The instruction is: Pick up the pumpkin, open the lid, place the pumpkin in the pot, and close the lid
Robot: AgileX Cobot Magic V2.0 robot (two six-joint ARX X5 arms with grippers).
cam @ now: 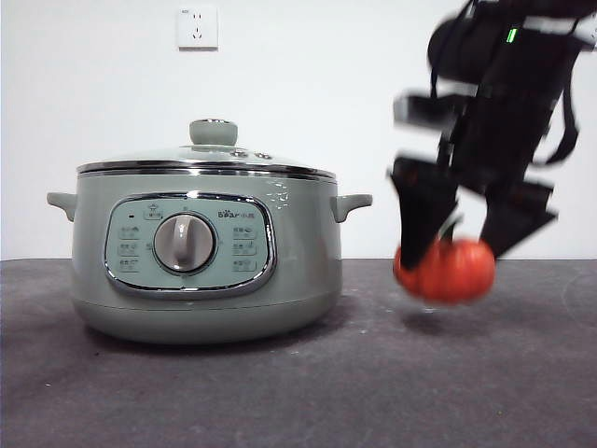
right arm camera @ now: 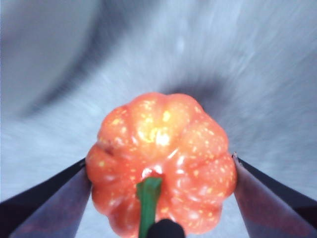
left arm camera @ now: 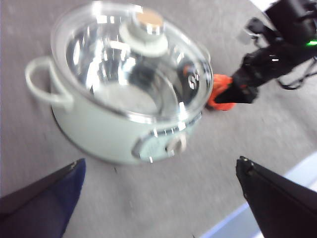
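— Where is the pumpkin (cam: 448,270)?

— Off the surface (cam: 298,392), with its shadow on the grey surface below it. It hangs between the two fingers (cam: 422,215) of the right gripper (cam: 466,238), which are clenched on its flanks. In the right wrist view one finger (right arm camera: 49,198) presses each side of the pumpkin (right arm camera: 161,171), the green stem (right arm camera: 147,206) pointing back toward the camera.

— And the arm itself?

— It comes down from the upper right of the front view, dark and blurred, its fingers closed on the pumpkin's sides.

— What stands nearby?

— The pot (cam: 201,257), to the left of the pumpkin in the front view, well apart from it and resting on the surface. Its dial (cam: 185,243) and control panel face the front camera. The lid (cam: 207,161) sits closed on the rim, knob (cam: 213,132) upright. From the left wrist view the pumpkin (left arm camera: 220,93) shows just past the pot's (left arm camera: 104,129) edge, beyond the glass lid (left arm camera: 131,62).

— Anything between pumpkin and pot?

— Only bare surface and the pot's near side handle (cam: 351,203).

— The left gripper (left arm camera: 158,198)?

— Short of the pot, fingers spread wide apart and holding nothing. A wall socket (cam: 197,27) shows behind.
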